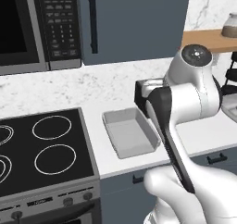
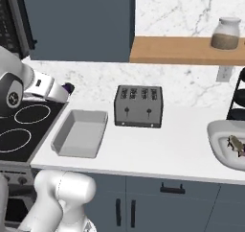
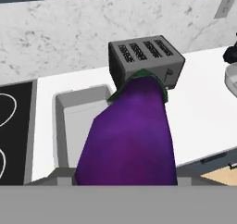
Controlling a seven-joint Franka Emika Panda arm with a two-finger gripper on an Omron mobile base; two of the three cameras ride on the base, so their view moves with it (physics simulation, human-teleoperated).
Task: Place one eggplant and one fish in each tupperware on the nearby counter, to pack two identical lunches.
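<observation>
A glossy purple eggplant (image 3: 132, 135) with a green stem cap runs up the middle of the hand view, and its tip (image 2: 69, 87) shows past the hand in the right base view. My gripper (image 2: 65, 90) is shut on the eggplant; its fingertips are hidden behind it. It hangs over the counter's back left, just above the right part of the tupperware (image 2: 79, 133) (image 1: 129, 136) (image 3: 76, 121). That pale grey tray holds nothing. A brownish fish (image 2: 236, 144) lies in a white bowl (image 2: 220, 147) at the far right of the counter (image 2: 158, 147).
A black slotted toaster (image 2: 139, 106) (image 3: 146, 61) stands right of the tupperware. The black cooktop (image 1: 41, 149) borders it on the left, under a microwave (image 1: 28, 24). A wooden shelf (image 2: 182, 50) carries a jar (image 2: 225, 33). A black rack (image 2: 238, 97) stands at the far right.
</observation>
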